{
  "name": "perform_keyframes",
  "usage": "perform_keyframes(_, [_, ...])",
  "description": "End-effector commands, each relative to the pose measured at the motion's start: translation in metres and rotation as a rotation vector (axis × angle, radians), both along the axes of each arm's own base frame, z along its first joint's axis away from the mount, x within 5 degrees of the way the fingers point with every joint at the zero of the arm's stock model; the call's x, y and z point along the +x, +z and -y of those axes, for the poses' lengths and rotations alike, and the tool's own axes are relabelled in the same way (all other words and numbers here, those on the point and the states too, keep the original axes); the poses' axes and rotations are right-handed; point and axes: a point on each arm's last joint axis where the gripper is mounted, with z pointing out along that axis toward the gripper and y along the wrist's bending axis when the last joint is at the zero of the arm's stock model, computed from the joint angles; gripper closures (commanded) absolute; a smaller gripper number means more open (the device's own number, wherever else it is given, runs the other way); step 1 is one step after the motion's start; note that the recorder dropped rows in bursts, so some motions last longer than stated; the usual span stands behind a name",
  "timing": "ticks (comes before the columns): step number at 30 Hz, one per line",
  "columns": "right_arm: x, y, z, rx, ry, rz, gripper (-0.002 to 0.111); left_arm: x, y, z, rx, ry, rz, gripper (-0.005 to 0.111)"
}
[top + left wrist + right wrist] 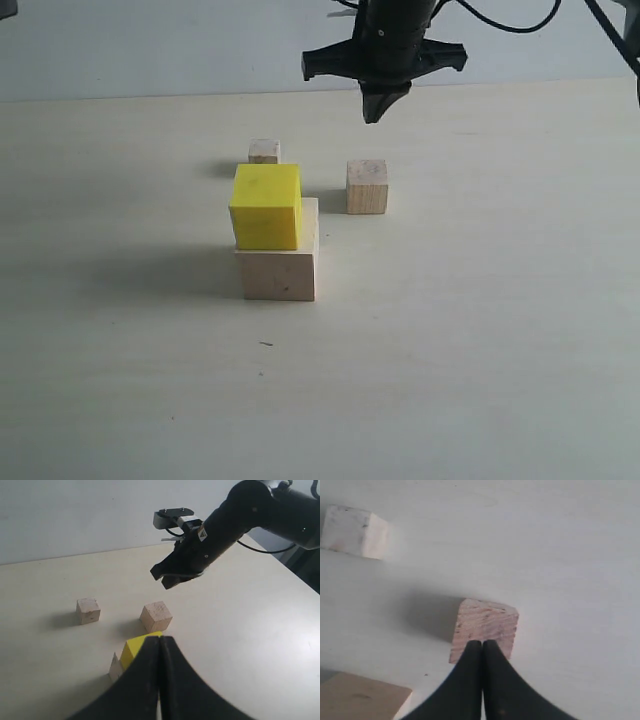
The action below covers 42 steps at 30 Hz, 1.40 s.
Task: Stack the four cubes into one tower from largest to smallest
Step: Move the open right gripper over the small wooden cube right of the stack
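Pale surface (pixel 480 360) under a plain wall (pixel 150 40). Nearest, large wood cube (pixel 277 275) with yellow cube (pixel 266 206) seated on top, shifted toward its left edge. Behind and to the right, small wood cube (pixel 367 187), alone; farther back, tiny cube (pixel 264 151). Above the small cube, clear of it, right jaws pressed shut, empty. Left jaws, seen only from their own wrist, likewise shut and empty.

Lg pale-wood cube (pixel 277 275) sits flat near centre w/ bright yellow cube (pixel 266 207) on top, shifted to its left edge & overhanging a bit. Small wood cube (pixel 367 187) stands apart, behind & right of that stack in ext. view. Tiny wood cube (pixel 264 151) is further back, behind the yellow one, unstacked.
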Motion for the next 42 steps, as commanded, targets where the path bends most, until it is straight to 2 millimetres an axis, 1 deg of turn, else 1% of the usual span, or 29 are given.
perform_keyframes(1, [0.006, -0.004, 0.007, -0.055, -0.036, 0.021, 0.099, -0.001, -0.002, -0.001, 0.017, -0.001, -0.003, 0.107])
perform_keyframes(2, [0.006, -0.004, 0.007, -0.055, -0.036, 0.021, 0.095, -0.001, -0.002, -0.001, 0.017, -0.001, -0.003, 0.107])
perform_keyframes(4, [0.006, -0.006, 0.006, -0.044, -0.037, 0.011, 0.082, -0.001, -0.002, -0.001, 0.017, -0.001, -0.003, 0.107])
perform_keyframes(7, [0.006, -0.009, 0.004, -0.028, -0.037, -0.004, 0.057, -0.001, -0.004, -0.001, 0.019, -0.002, -0.011, 0.107])
perform_keyframes(9, [0.006, -0.014, 0.004, -0.032, -0.037, -0.012, 0.044, -0.001, -0.007, -0.001, 0.022, -0.002, -0.019, 0.107])
perform_keyframes(12, [0.007, -0.021, 0.003, -0.025, -0.081, -0.029, 0.033, -0.001, -0.010, -0.001, 0.028, -0.005, -0.030, 0.107])
perform_keyframes(14, [0.008, -0.027, 0.002, -0.014, -0.116, -0.048, 0.032, -0.001, -0.010, -0.001, 0.036, -0.004, -0.028, 0.107])
perform_keyframes(20, [0.008, -0.045, -0.004, 0.025, -0.125, -0.109, 0.032, -0.001, -0.011, -0.002, 0.049, -0.003, -0.024, 0.107])
perform_keyframes(29, [0.010, -0.066, -0.004, -0.007, -0.125, -0.140, 0.032, -0.001, -0.011, -0.002, 0.051, -0.006, -0.028, 0.107])
perform_keyframes(37, [0.011, -0.079, -0.005, -0.008, -0.122, -0.153, 0.033, -0.001, -0.011, -0.002, 0.054, -0.008, -0.028, 0.107])
perform_keyframes(42, [0.015, -0.080, -0.007, 0.011, -0.121, -0.116, 0.033, -0.001, -0.011, -0.002, 0.057, -0.008, -0.026, 0.107])
